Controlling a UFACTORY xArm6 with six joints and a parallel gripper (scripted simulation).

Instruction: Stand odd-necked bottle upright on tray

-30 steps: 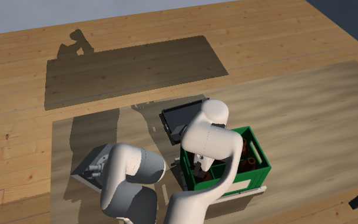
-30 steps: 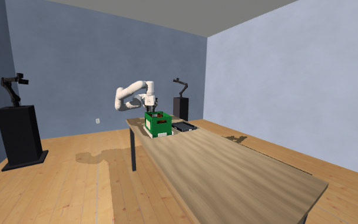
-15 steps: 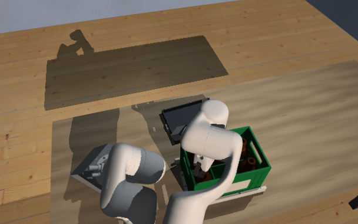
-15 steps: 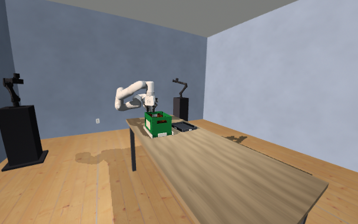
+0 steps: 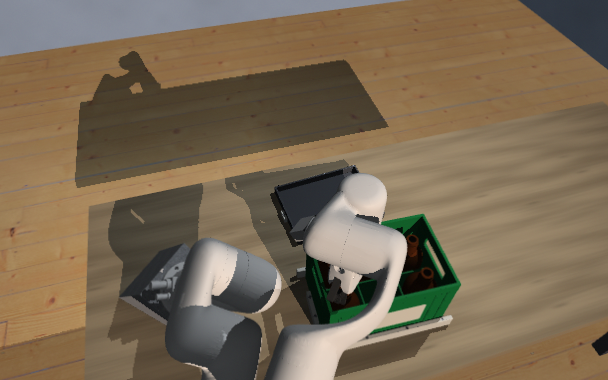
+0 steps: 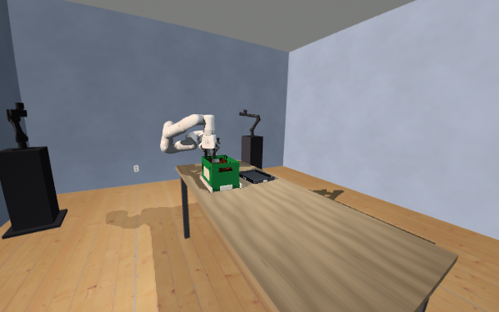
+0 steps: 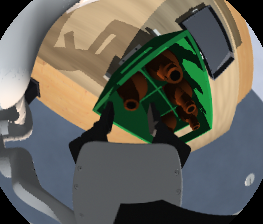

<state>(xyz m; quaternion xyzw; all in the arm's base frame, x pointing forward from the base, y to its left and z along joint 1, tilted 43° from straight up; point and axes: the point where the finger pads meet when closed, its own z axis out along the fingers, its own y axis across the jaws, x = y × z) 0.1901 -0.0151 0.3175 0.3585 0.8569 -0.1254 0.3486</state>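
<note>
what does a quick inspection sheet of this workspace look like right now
surface: long wooden table, level.
job's things: green crate with brown bottles upright in its cells; dark tray beside it, no bottle on it.
clutter: nothing seen.
grippers: gripper partly open over the crate, fingers astride a bottle neck, holding nothing.
cables: nothing seen.
surroundings: two black pedestals carrying camera arms; blue-grey walls, plank floor.

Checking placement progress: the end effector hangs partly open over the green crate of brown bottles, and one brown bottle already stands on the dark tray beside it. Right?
Not quite. The dark rectangular tray holds no bottle; the wrist view shows it bare. The rest stands: the end effector hangs partly open over the green plastic crate of brown glass bottles.
</note>
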